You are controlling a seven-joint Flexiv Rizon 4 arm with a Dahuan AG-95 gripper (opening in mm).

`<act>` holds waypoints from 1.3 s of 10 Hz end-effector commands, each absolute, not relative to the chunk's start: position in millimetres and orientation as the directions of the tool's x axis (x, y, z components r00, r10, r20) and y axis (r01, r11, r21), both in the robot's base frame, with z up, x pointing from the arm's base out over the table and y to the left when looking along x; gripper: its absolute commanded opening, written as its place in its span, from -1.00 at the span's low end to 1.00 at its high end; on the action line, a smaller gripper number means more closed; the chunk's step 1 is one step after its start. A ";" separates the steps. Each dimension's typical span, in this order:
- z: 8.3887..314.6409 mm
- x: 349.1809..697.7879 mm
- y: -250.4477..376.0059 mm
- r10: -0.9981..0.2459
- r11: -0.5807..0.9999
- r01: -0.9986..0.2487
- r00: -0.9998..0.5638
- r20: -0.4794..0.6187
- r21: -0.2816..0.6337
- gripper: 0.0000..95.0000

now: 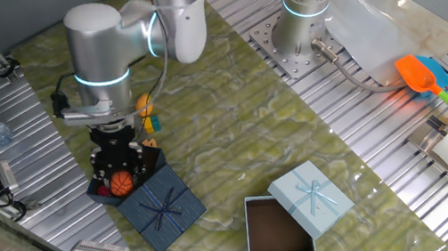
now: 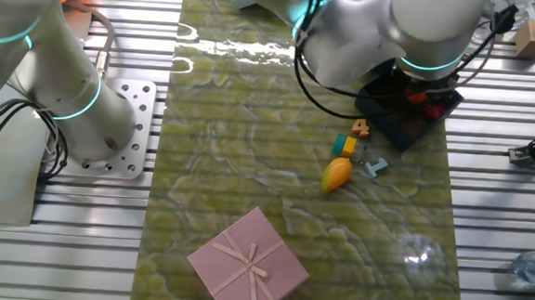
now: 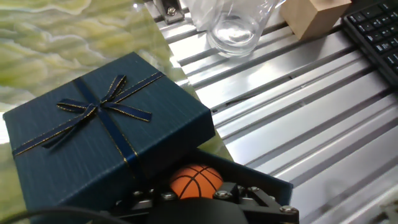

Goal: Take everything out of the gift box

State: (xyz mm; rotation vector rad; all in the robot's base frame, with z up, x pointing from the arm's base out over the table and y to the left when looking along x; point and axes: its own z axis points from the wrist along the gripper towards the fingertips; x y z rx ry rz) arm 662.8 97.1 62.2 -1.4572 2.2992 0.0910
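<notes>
The navy gift box (image 1: 155,160) stands open on the green mat, its ribboned lid (image 1: 162,209) leaning against its near side. Inside lie an orange basketball (image 1: 121,184) and a red piece (image 1: 103,189). My gripper (image 1: 118,167) reaches down into the box right above the ball. In the hand view the ball (image 3: 196,179) sits just beyond my black gripper body (image 3: 198,199), beside the lid (image 3: 102,124); the fingertips are hidden. Outside the box lie an orange block (image 2: 360,127), a yellow block (image 2: 344,145), a teal piece (image 2: 375,166) and a yellow-orange fruit (image 2: 337,174).
A light blue box (image 1: 277,230) with brown inside and its lid (image 1: 312,194) sit on the mat's near right. A pink box (image 2: 249,261) lies further off. A glass (image 3: 236,28), wooden block (image 3: 314,15) and keyboard (image 3: 373,31) stand on the ribbed metal.
</notes>
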 end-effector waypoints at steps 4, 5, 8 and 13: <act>88.8 654.0 83.1 -0.865 0.461 -0.869 -0.395 -0.308 -0.179 -1.00; 97.0 648.7 82.5 -0.867 0.474 -0.859 -0.418 -0.269 -0.194 -1.00; 114.5 637.3 76.5 -0.870 0.484 -0.850 -0.443 -0.214 -0.207 -1.00; 144.1 608.7 59.7 -0.854 0.518 -0.831 -0.488 -0.182 -0.202 -1.00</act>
